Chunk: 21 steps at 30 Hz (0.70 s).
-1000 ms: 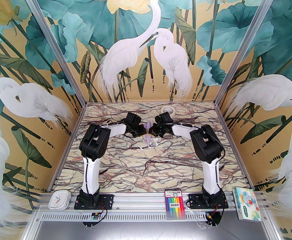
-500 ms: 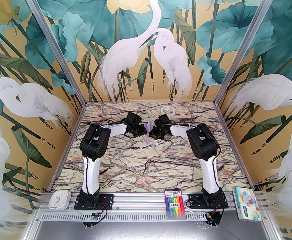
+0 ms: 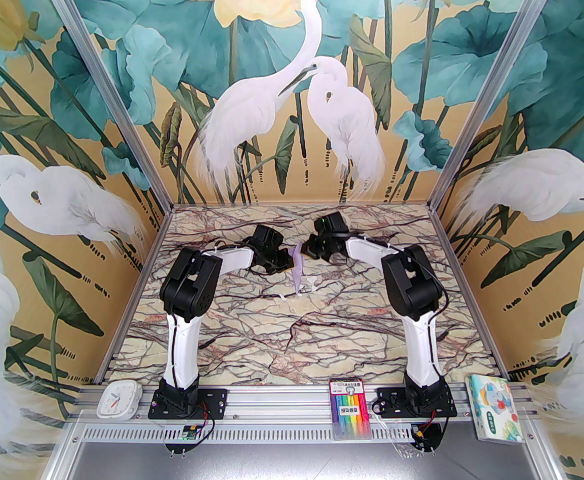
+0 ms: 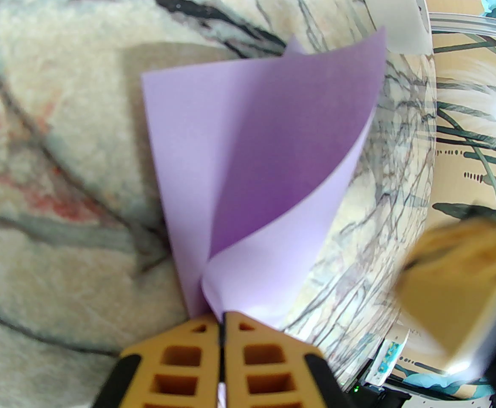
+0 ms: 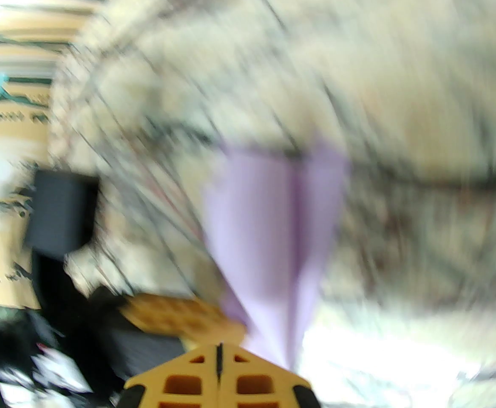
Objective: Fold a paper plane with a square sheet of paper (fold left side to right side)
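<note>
Since the earlier frame the right arm has pulled up and back from the fold, and one layer of the paper plane [image 3: 297, 274] has sprung up into a loose curl. The left gripper [image 4: 222, 319] has its fingers pressed together on the paper's left side, about midway along it, pinning both layers there. Just to its right, the plane lies mid-table on the marbled table [image 3: 292, 338], between the two wrists. The lower layer is flat and the upper flap bows open instead of lying creased. The right gripper [image 5: 219, 351] has its fingers closed with nothing between them; the lavender paper passes just beside them, though that view is badly blurred. The left-to-right fold looks only half made. The next move probably calls for laying the flap back down and pressing along the crease while the left pinch holds. The plane's long axis runs far to near, with its narrow tip toward the arm bases.
</note>
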{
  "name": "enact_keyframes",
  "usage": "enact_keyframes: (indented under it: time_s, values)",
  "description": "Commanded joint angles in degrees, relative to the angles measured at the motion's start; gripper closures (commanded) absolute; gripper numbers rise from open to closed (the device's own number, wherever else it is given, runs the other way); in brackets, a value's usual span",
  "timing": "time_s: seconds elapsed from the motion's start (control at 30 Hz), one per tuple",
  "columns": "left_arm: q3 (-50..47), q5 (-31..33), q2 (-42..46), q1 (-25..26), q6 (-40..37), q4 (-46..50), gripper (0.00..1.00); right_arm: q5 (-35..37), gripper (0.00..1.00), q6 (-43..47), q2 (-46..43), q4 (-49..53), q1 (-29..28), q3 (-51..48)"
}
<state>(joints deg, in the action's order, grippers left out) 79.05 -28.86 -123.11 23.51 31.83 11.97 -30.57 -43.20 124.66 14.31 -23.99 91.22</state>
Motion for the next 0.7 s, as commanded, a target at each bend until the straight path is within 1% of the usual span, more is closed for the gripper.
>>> enact_keyframes:
  time_s: [0.0, 0.3, 0.5, 0.67]
  values:
    - [0.14, 1.18, -3.11, 0.51, -0.98, 1.72, 0.94, 1.44, 1.0, 1.09, 4.55, 3.14, -0.32, 3.64]
    - [0.73, 1.12, -3.19, 0.49, -1.16, 2.26, 0.94, 1.3, 1.0, 2.08, 8.46, 5.77, -1.23, 8.43]
    - [0.71, 1.24, -3.22, 0.51, -1.34, 2.52, 0.94, 5.32, 1.0, 2.81, 8.84, 8.44, -1.0, 7.75]
    - [0.67, 1.12, -3.44, 0.52, -1.38, 2.75, 0.94, 6.13, 0.99, 2.85, 9.08, 7.66, -0.05, 6.03]
